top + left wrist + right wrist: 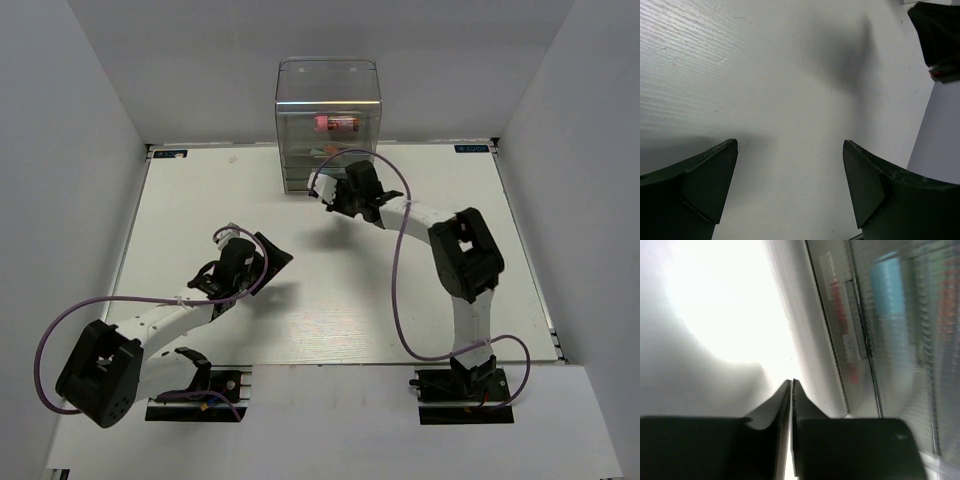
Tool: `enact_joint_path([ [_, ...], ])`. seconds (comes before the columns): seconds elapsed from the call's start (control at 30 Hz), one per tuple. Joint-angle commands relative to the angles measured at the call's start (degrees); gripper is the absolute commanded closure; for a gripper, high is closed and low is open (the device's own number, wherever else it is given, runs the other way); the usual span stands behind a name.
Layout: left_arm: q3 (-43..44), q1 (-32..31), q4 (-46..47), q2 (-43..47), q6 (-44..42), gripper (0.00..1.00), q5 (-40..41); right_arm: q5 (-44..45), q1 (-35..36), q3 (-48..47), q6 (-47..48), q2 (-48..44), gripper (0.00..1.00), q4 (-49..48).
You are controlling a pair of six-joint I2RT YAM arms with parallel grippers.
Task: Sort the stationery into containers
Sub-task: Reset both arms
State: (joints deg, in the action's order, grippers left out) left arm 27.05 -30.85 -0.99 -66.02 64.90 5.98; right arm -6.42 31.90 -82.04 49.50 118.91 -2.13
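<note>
We see the cabinet (328,90) standing at the far edge of the table (330,310), its drawers facing the arms. A pink marker (337,123) lies crosswise in an upper drawer of the cabinet, clear to see through the plastic from above.

The right gripper (330,195) sits low just in front of the cabinet's bottom drawers. In its wrist view the gripper (791,385) has its fingers pressed together with only a hairline between them and nothing held. The ribbed wall of the cabinet (900,365) runs close along their right side. We cannot tell whether the tips touch it. Behind that wall we make out a light-blue marker (888,290) and a thin red pen (841,315), both blurred by the ribs, and we cannot say which drawers they are in.

The left gripper (230,240) hangs well apart from the cabinet, out in front of it and to its left. Its wrist view shows the gripper (790,147) spread wide over bare table (790,75), with nothing between the fingers (710,180).
</note>
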Motion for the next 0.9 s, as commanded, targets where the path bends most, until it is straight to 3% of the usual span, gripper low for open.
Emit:
enact_joint_path([
  [0.0,0.7,0.2,2.8,2.5,-3.5,0.04,-0.3,-8.3,-0.6,4.0,-9.0,-10.9,0.84,-2.1],
  [0.03,1.2,0.2,2.8,3.2,-4.2,0.03,0.4,-8.5,-0.6,5.1,-10.3,-12.1,0.69,-3.1],
  [0.07,1.3,0.2,3.7,3.8,-5.4,0.03,1.0,-8.4,-1.0,8.8,-14.5,-13.2,0.43,-3.8],
  [0.1,1.3,0.2,4.5,3.8,-6.0,0.02,1.0,-7.7,-0.9,9.9,-16.3,-15.4,0.10,-4.9],
  [0.3,3.8,0.2,5.3,3.8,-9.9,0.00,1.5,-9.7,-3.8,15.4,-32.1,-24.9,0.10,-2.1],
  [0.47,5.0,0.2,4.7,2.7,-12.2,0.00,1.5,-12.6,-6.5,21.3,-36.0,-32.2,0.11,-1.7],
  [0.5,5.0,0.2,4.7,2.6,-12.2,0.00,1.5,-12.5,-7.4,23.6,-36.0,-33.2,0.16,-1.6],
  [0.53,5.0,0.2,4.7,2.6,-12.7,0.00,2.0,-12.0,-7.8,24.2,-36.4,-33.8,0.29,-1.1],
  [0.63,5.6,0.2,4.1,2.6,-14.0,0.00,2.0,-9.9,-9.6,25.9,-38.6,-34.4,0.41,2.0],
  [0.73,6.3,0.2,1.6,2.1,-15.5,0.00,1.4,-8.4,-11.5,26.0,-41.3,-34.5,0.35,7.7],
  [0.77,6.3,0.2,1.6,2.1,-15.5,0.00,0.8,-7.7,-12.3,26.7,-41.8,-35.0,0.25,8.0],
  [0.87,6.3,0.2,1.1,3.3,-16.0,0.00,0.8,-3.3,-13.5,28.8,-42.9,-39.6,0.14,8.5],
])
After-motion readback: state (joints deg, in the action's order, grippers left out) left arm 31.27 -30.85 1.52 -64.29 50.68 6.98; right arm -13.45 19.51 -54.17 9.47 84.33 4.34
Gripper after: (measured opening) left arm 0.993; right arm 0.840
